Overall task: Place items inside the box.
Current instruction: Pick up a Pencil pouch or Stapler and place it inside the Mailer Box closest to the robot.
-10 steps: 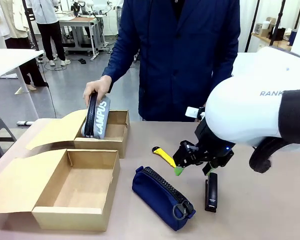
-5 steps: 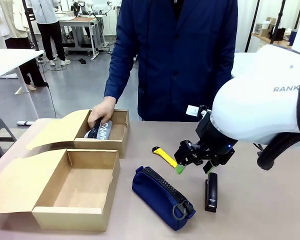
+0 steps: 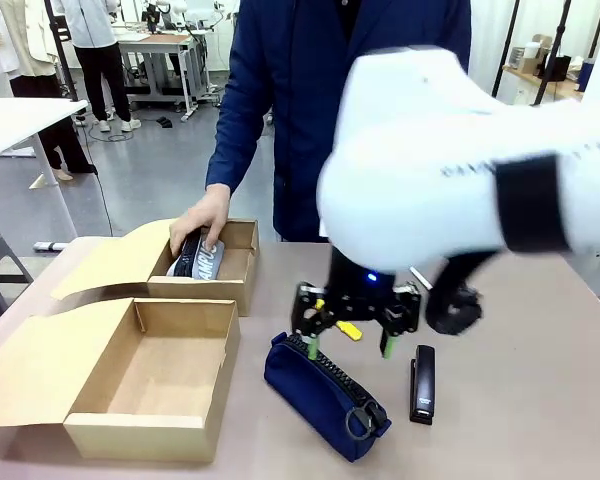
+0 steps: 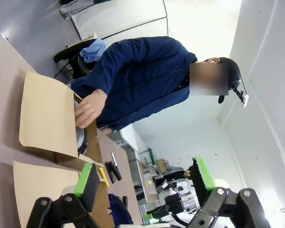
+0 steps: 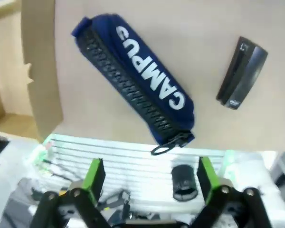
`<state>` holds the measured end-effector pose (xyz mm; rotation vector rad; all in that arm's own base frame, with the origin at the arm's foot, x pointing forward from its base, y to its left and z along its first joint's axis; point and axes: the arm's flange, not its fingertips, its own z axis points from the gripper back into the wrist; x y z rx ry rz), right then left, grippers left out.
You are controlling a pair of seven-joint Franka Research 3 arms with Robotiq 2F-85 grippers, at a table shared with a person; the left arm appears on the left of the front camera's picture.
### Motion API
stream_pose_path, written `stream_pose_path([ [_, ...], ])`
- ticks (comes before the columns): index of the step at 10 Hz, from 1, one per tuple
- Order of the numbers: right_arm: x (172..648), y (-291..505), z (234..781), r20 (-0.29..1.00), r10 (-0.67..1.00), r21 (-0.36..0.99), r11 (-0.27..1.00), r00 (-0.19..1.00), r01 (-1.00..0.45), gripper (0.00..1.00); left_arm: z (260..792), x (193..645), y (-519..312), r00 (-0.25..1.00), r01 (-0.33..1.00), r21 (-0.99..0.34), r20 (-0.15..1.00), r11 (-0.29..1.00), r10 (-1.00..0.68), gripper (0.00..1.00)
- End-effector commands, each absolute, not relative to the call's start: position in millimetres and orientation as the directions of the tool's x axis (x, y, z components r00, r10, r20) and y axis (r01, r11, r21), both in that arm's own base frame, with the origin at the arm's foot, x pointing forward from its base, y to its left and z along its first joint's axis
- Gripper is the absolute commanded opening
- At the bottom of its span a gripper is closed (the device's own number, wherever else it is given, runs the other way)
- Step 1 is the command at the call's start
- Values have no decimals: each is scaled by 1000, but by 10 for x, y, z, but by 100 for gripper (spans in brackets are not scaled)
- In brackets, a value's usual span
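The navy pouch (image 3: pixel 320 385) is laid on the table just right of the open box (image 3: pixel 140 438), with a black stapler (image 3: pixel 422 385) close on its other side. Its long axis runs diagonally, the zip-pull end turned toward the robot. The right gripper (image 3: pixel 349 348) is held low over the pouch's far end, jaws spread wide with nothing between them. In the right wrist view the pouch is seen oblique to the finger line, so a wrist turn is judged necessary before its narrow width can be spanned. The left gripper (image 4: pixel 145 178), likewise spread and empty, is kept well apart from the pouch. The right arm is therefore the nearer. The pouch is soft and tube-shaped, zipped along the top and lettered "CAMPUS" in white.
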<state>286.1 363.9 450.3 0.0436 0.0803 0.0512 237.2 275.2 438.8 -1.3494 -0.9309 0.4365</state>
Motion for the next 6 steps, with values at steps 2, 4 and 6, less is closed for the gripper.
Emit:
stream_pose_path([
  [2,3199,3800,4448,-118,-51,66,996,992,59,100,4393,2379,2739,568,270,-939,336,215,751,100],
  [4,3175,3718,4443,-81,-56,71,996,995,61,100,4393,2379,2739,568,270,-939,336,215,751,100],
  [6,3174,3727,4410,-62,12,49,999,998,-9,100,4393,2379,2739,568,270,-939,336,215,751,100],
])
